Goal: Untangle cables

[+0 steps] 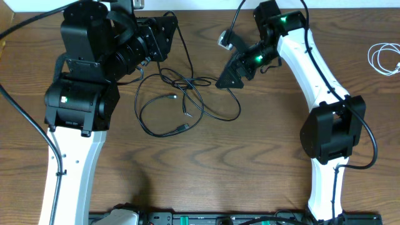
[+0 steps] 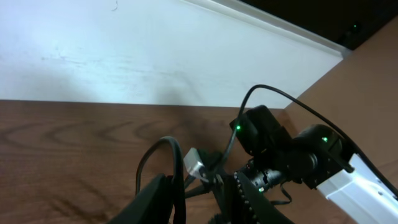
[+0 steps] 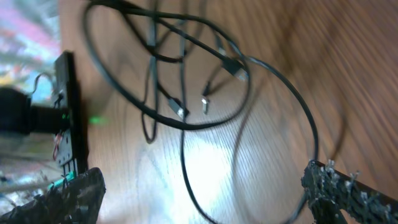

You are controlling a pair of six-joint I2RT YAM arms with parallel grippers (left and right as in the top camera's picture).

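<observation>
At the near edge of the table (image 1: 262,156) the two arm bases stand well apart, one at each side. Farther in, at the middle of the wood, lie the black cables (image 1: 181,94): thin cords thrown in loose loops that cross one another several times, with small plug ends (image 1: 184,127) lying inside and at the rim of the loops. The right wrist view looks down on the same black cables (image 3: 180,118), three plug ends (image 3: 239,73) close together where the cords overlap. The right gripper (image 1: 224,80) hovers just beside the right edge of the tangle; its fingers (image 3: 68,199) are spread wide, a cord runs across the wood under the gap, and the claw holds nothing. Farther back, the left gripper (image 1: 167,34) points toward the right arm, and one black cord climbs from the tangle up to it. In the left wrist view the left gripper (image 2: 196,186) has its jaws parted, with that cord arching over and dropping into the gap, close against one finger (image 2: 152,199); the gap is much wider than the cord, though whether the cord hangs hooked on that finger I cannot tell. Off at the far right lies the white cable (image 1: 382,57), coiled by itself, well apart from the black ones. Beyond the table stands a pale wall (image 2: 124,50).
</observation>
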